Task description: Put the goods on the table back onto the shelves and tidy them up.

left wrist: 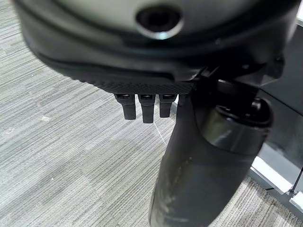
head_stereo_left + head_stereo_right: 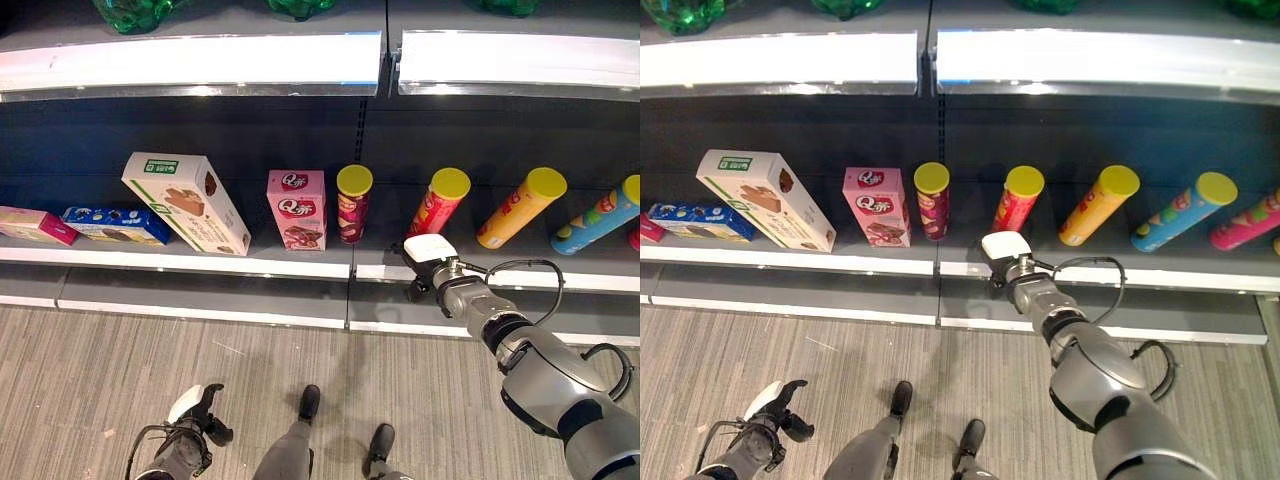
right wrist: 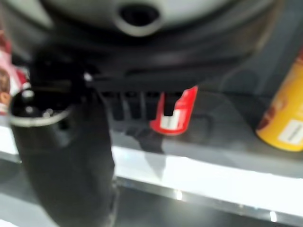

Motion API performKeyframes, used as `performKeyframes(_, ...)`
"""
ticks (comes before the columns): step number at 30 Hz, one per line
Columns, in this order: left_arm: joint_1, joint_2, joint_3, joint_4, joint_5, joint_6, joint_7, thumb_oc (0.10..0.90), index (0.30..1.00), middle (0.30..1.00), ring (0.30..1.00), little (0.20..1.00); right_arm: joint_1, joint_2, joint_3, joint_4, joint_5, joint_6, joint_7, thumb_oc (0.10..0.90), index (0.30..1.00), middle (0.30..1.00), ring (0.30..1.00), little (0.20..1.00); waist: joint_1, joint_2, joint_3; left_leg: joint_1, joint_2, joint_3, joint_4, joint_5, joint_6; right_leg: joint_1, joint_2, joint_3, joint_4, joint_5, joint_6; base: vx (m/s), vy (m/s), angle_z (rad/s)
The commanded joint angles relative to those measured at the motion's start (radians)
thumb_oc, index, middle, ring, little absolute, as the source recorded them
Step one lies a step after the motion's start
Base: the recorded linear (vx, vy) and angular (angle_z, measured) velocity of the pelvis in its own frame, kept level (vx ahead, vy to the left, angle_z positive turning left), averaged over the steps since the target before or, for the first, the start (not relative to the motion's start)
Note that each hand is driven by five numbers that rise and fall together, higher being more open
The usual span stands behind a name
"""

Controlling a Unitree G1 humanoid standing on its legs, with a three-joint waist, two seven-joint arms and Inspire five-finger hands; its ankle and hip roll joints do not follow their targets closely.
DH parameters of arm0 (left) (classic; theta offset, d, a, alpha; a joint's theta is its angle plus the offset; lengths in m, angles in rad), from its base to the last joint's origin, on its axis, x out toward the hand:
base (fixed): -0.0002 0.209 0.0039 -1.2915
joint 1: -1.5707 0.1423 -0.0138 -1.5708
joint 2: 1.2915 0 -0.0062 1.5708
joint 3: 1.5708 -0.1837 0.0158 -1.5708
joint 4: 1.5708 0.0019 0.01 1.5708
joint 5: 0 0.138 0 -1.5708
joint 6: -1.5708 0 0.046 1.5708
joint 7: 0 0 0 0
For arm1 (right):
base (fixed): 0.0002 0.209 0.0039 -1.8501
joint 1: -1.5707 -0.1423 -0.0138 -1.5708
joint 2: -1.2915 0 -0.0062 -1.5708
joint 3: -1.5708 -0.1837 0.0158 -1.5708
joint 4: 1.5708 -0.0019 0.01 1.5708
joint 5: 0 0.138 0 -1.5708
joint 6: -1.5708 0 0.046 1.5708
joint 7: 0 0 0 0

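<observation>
Shelf (image 2: 200, 262): holds boxes at left, upright crisp tubes at right.
Red crisp tube (image 2: 437, 203): yellow lid, standing upright on shelf just beyond right hand, apart from fingers.
Right hand (image 2: 428, 262): at shelf edge, fingers straight, empty.
Left hand (image 2: 195, 418): low over floor, fingers relaxed, empty.

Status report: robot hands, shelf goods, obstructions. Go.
Right robot hand open, empty, at shelf edge before red can. Left robot hand low, open, empty. Nothing blocking.
</observation>
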Motion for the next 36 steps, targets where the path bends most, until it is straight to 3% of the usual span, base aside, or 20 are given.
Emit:
performKeyframes(1,-0.03,0.066,-0.031,0.024,-0.024,-0.02,0.002,0.8,0.9,0.9,0.9,0.9,-0.134,-0.034,0.033,0.01,0.017,0.0,-0.055,0.8,0.9,0.9,0.9,0.9,0.001,-0.022,-0.016,0.016,-0.013,0.047,0.005,-0.097,0.008,-0.022,-0.079,0.056,0.048,-0.021,0.072,0.0,0.0,0.0)
performKeyframes(9,-0.016,0.046,0.013,0.055,-0.042,-0.007,0.008,0.8,0.9,0.9,0.9,0.9,-0.059,-0.027,0.011,-0.104,0.044,-0.002,-0.058,0.8,0.9,0.9,0.9,0.9,-0.036,-0.039,-0.019,0.028,-0.005,0.064,0.005,-0.107,0.007,-0.024,-0.073,0.073,0.054,-0.021,0.067,0.0,-0.002,-0.02)
performKeyframes(14,-0.015,0.03,0.038,0.075,-0.049,0.008,0.012,0.8,0.9,0.9,0.9,0.9,-0.008,-0.038,0.013,-0.265,0.061,-0.008,-0.026,0.8,0.9,0.9,0.9,0.9,-0.066,-0.054,-0.024,0.044,0.002,0.079,0.005,-0.116,0.007,-0.02,-0.07,0.087,0.056,-0.023,0.064,0.0,-0.015,-0.12)
performKeyframes(15,-0.016,0.021,0.06,0.092,-0.05,0.019,0.012,0.8,0.9,0.9,0.9,0.9,0.027,-0.053,0.015,-0.391,0.071,-0.018,0.004,0.8,0.9,0.9,0.9,0.9,-0.089,-0.067,-0.033,0.06,0.009,0.091,0.005,-0.123,0.005,-0.011,-0.067,0.093,0.056,-0.026,0.063,0.0,-0.027,-0.11)
performKeyframes(22,0.02,0.0,0.114,0.113,-0.026,0.04,0.004,0.8,0.9,0.9,0.9,0.9,0.14,-0.079,-0.012,-0.601,0.104,-0.044,0.073,0.8,0.9,0.9,0.9,0.9,-0.119,-0.088,-0.07,0.106,0.022,0.107,0.005,-0.139,0.001,0.027,-0.064,0.095,0.055,-0.034,0.061,0.02,-0.032,-0.14)
performKeyframes(29,0.07,-0.006,0.223,0.133,-0.004,0.058,-0.012,0.8,0.9,0.9,0.9,0.9,0.463,-0.282,-0.159,-0.969,0.173,-0.108,0.169,0.8,0.9,0.9,0.9,0.9,-0.181,-0.093,-0.129,0.156,0.031,0.135,0.005,-0.147,-0.004,0.067,-0.056,0.104,0.061,-0.042,0.063,-0.01,-0.008,-0.08)
performKeyframes(30,0.087,-0.018,0.238,0.128,0.005,0.051,-0.021,0.8,0.9,0.9,0.9,0.9,0.591,-0.344,-0.217,-1.029,0.191,-0.126,0.195,0.8,0.9,0.9,0.9,0.9,-0.199,-0.09,-0.146,0.165,0.032,0.142,0.005,-0.146,-0.006,0.074,-0.056,0.104,0.065,-0.042,0.065,-0.07,0.002,-0.05)
performKeyframes(33,0.097,-0.037,0.233,0.121,0.016,0.047,-0.029,0.8,0.9,0.9,0.9,0.9,0.735,-0.355,-0.278,-1.021,0.19,-0.129,0.215,0.8,0.9,0.9,0.9,0.9,-0.21,-0.085,-0.162,0.173,0.033,0.151,0.005,-0.144,-0.007,0.077,-0.054,0.107,0.069,-0.04,0.066,-0.04,0.005,0.05)
performKeyframes(36,0.119,-0.063,0.218,0.109,0.032,0.038,-0.045,0.8,0.9,0.9,0.9,0.9,0.883,-0.301,-0.307,-0.895,0.134,-0.115,0.232,0.8,0.9,0.9,0.9,0.9,-0.227,-0.079,-0.185,0.189,0.035,0.162,0.005,-0.144,-0.005,0.084,-0.051,0.115,0.07,-0.04,0.068,-0.05,0.001,-0.31)
